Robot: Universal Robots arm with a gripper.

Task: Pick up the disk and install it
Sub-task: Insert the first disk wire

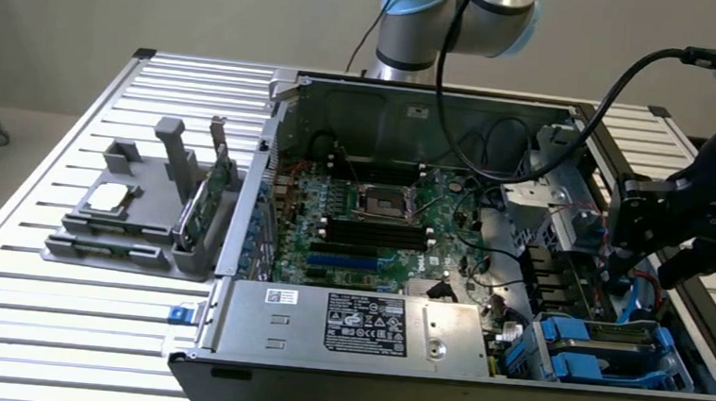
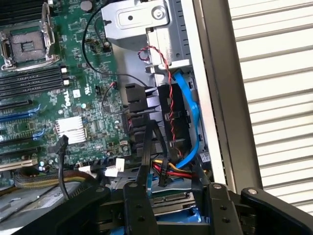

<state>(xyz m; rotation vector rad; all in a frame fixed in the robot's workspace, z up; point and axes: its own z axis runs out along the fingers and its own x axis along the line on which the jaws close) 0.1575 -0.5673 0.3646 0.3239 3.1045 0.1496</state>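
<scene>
At the exterior view's left, a grey plastic holder (image 1: 97,244) sits on the silver slatted metal table (image 1: 21,328). A small square silver processor chip (image 1: 112,198) lies on the holder, and a thin green circuit card (image 1: 199,210) stands upright at its right edge.

In the middle of the frame the open metal computer case (image 1: 338,114) shows its green motherboard (image 1: 369,230). A silver power-supply box (image 1: 362,326) with a printed label runs along the case's lower edge.

At the lower right of the frame the disk (image 1: 611,336), a silver-grey rectangular drive in a blue plastic carrier bracket, lies in the case's corner bay. Above it, at the right of the frame, hangs the black gripper (image 1: 646,275), its jaws part open and holding nothing.

In the wrist view the gripper (image 2: 181,188) has its two black fingers (image 2: 139,210) one to each side of the wires beyond the connector end of the disk (image 2: 171,198). A bundle of red, yellow and black wires (image 2: 168,171) and a flat blue cable (image 2: 188,112) lie just beyond that end.
</scene>
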